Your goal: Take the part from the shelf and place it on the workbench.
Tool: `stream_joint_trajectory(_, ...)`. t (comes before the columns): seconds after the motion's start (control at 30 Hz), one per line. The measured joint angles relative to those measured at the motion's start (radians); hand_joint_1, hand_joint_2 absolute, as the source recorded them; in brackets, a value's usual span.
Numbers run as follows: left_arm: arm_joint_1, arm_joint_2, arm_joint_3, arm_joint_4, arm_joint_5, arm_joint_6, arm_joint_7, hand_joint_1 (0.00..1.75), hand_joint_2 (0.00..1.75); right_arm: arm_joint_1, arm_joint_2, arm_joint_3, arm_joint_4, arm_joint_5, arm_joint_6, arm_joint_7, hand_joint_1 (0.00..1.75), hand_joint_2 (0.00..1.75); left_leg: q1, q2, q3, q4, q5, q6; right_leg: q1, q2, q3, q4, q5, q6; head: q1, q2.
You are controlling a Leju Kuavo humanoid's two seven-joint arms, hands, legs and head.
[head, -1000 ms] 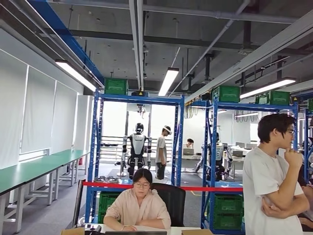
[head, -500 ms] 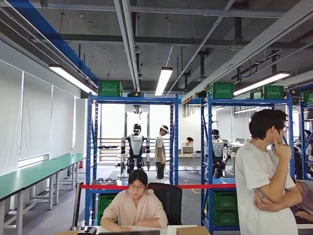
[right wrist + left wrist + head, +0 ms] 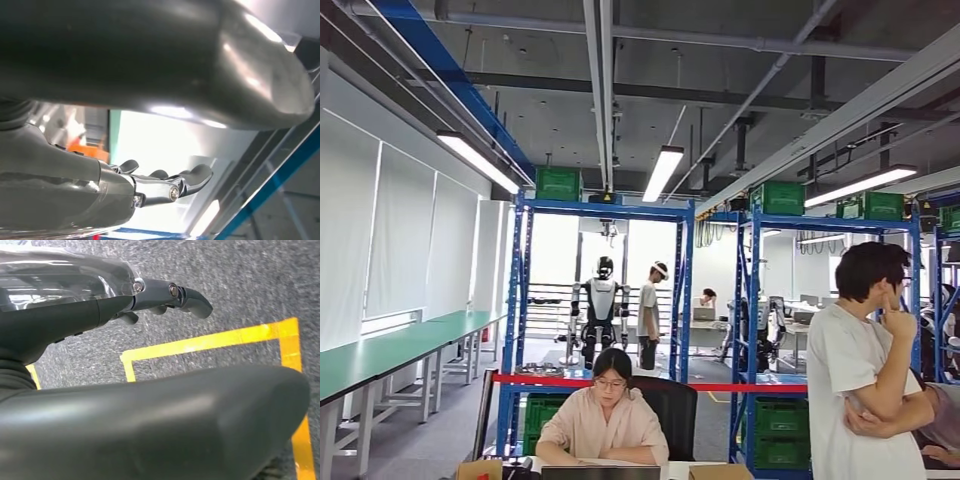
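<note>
In the head view a blue shelf rack stands ahead beyond a red tape line, with shiny metal pieces on its low shelf; too far to tell what they are. Green-topped workbenches run along the left wall. In the left wrist view my left hand hangs over grey floor, its fingers stretched out and its thumb apart, holding nothing. In the right wrist view my right hand also has its fingers extended and holds nothing.
A person sits at a desk with a laptop directly ahead. Another person in a white shirt stands close at the right. More blue racks with green crates stand to the right. Another robot stands behind. Yellow floor tape lies under my left hand.
The whole head picture swayed left, then back right and slightly down, so the camera moved. The people kept their poses.
</note>
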Motion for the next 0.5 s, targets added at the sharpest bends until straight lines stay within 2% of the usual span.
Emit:
stream_joint_trajectory(0.03,0.001,0.0,0.003,0.0,0.001,0.001,0.001,0.0,0.0,0.017,0.002,-0.005,0.0,-0.005,0.004,0.0,0.0,0.0,-0.002,0.001,-0.01,0.0,0.007,0.0,0.0,0.0,0.0,0.042,-0.019,0.0,0.0,0.0)
stream_joint_trajectory(0.07,0.002,0.0,0.006,0.0,0.002,0.003,0.002,0.0,0.0,0.033,0.004,-0.01,0.0,-0.01,0.008,0.0,0.0,0.0,-0.004,0.002,-0.02,0.001,0.015,0.0,0.0,0.0,0.017,0.05,-0.018,-0.001,0.0,0.0)
stream_joint_trajectory(0.1,0.003,0.0,0.01,0.0,0.003,0.005,0.004,0.0,0.0,0.048,0.006,-0.014,0.001,-0.014,0.013,0.0,0.0,0.0,-0.007,0.002,-0.03,0.001,0.022,0.0,0.001,0.0,0.052,0.021,-0.002,-0.006,0.0,0.0)
stream_joint_trajectory(0.17,0.004,-0.002,0.017,0.0,0.004,0.009,0.007,0.0,0.0,0.075,0.009,-0.024,0.004,-0.018,0.028,0.0,0.0,0.0,-0.012,0.002,-0.044,0.001,0.035,-0.002,0.009,0.001,0.162,-0.121,0.036,-0.025,0.0,0.0)
stream_joint_trajectory(0.2,0.005,-0.004,0.02,0.0,0.005,0.009,0.008,0.0,0.0,0.087,0.012,-0.03,0.007,-0.018,0.033,0.0,0.0,0.0,-0.013,0.002,-0.048,0.001,0.041,-0.004,0.014,0.0,0.211,-0.196,0.045,-0.036,0.0,0.0)
stream_joint_trajectory(0.23,0.006,-0.006,0.023,0.0,0.006,0.01,0.009,0.0,0.0,0.097,0.015,-0.037,0.015,-0.019,0.034,0.0,0.0,0.0,-0.013,0.002,-0.052,0.0,0.047,-0.009,0.019,0.0,0.244,-0.249,0.047,-0.044,0.0,0.0)
stream_joint_trajectory(0.27,0.007,-0.009,0.025,0.0,0.008,0.01,0.009,0.0,0.0,0.106,0.018,-0.044,0.027,-0.018,0.033,0.0,0.0,0.0,-0.012,0.003,-0.054,-0.001,0.054,-0.014,0.024,0.0,0.261,-0.278,0.047,-0.049,0.0,0.0)
stream_joint_trajectory(0.33,0.01,-0.008,0.027,0.0,0.013,0.013,0.008,0.0,0.0,0.125,0.02,-0.056,0.058,-0.011,0.024,0.0,0.0,0.0,-0.007,0.003,-0.057,-0.004,0.063,-0.026,0.025,-0.002,0.259,-0.295,0.06,-0.054,0.0,0.0)
stream_joint_trajectory(0.37,0.012,-0.009,0.028,0.0,0.015,0.014,0.007,0.0,0.0,0.131,0.021,-0.061,0.08,0.0,0.011,0.0,0.0,0.0,-0.007,0.003,-0.061,0.002,0.051,-0.03,0.023,-0.005,0.255,-0.301,0.072,-0.059,0.0,0.0)
stream_joint_trajectory(0.4,0.015,-0.009,0.029,0.0,0.016,0.013,0.006,0.0,0.0,0.135,0.022,-0.065,0.107,0.014,-0.007,0.0,0.0,0.0,-0.007,0.002,-0.068,0.022,0.023,-0.033,0.021,-0.007,0.248,-0.307,0.084,-0.064,0.0,0.0)
stream_joint_trajectory(0.43,0.018,-0.009,0.03,0.0,0.017,0.012,0.006,0.0,0.0,0.136,0.022,-0.067,0.139,0.028,-0.028,0.0,0.0,0.0,-0.007,0.001,-0.08,0.061,-0.021,-0.036,0.018,-0.009,0.238,-0.312,0.095,-0.068,0.0,0.0)
stream_joint_trajectory(0.5,0.02,-0.01,0.036,-0.001,0.018,0.009,0.006,0.0,0.0,0.141,0.022,-0.073,0.207,0.039,-0.065,0.0,0.0,0.0,-0.006,0.0,-0.109,0.178,-0.111,-0.042,0.019,-0.012,0.212,-0.31,0.115,-0.07,0.0,0.0)
